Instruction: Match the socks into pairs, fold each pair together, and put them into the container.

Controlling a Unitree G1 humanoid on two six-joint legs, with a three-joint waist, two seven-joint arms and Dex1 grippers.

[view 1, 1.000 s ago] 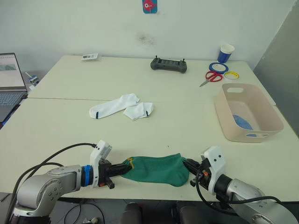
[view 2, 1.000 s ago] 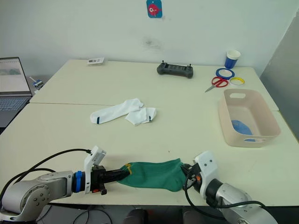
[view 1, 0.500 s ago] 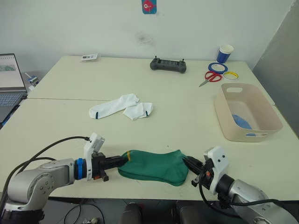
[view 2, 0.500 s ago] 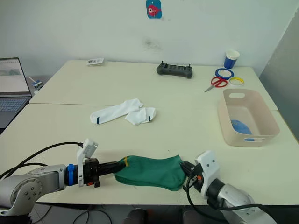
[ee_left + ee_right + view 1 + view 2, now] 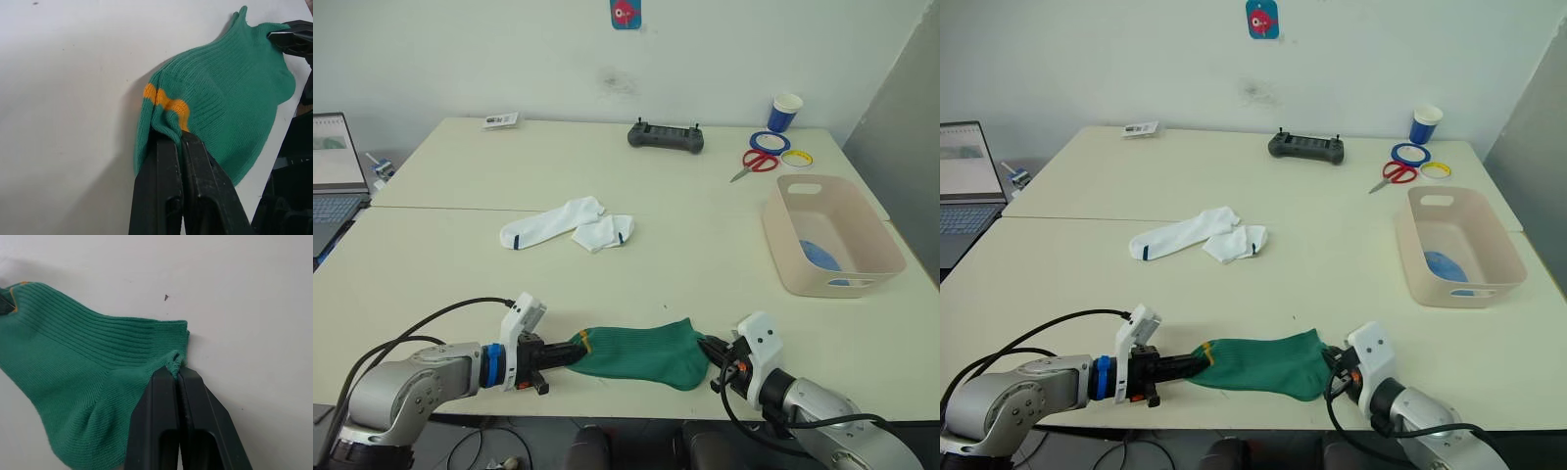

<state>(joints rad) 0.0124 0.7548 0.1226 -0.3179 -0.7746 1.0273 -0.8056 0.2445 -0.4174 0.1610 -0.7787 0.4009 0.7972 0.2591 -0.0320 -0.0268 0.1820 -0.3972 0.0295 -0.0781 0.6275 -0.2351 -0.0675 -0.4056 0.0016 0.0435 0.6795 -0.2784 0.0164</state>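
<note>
A dark green sock bundle [image 5: 641,352] with a yellow band lies flat at the table's near edge; I cannot tell whether it is one sock or two stacked. My left gripper [image 5: 574,352] is shut on its yellow-banded end [image 5: 164,100]. My right gripper [image 5: 708,346] is shut on the opposite corner [image 5: 177,357]. Two white socks [image 5: 553,222] with navy marks lie side by side mid-table, one partly folded [image 5: 604,233]. The beige container [image 5: 776,235] stands at the right with a light blue sock [image 5: 822,255] inside.
At the far side are a black controller [image 5: 666,135], red scissors [image 5: 759,161], two tape rolls [image 5: 771,142], a blue-and-white paper cup [image 5: 785,112] and a small card [image 5: 501,119]. A laptop [image 5: 335,166] sits at the left edge.
Half a second ago my left gripper was farther left, with the green sock drawn out longer. It has since moved back right and the sock is shorter. The right gripper has barely moved.
</note>
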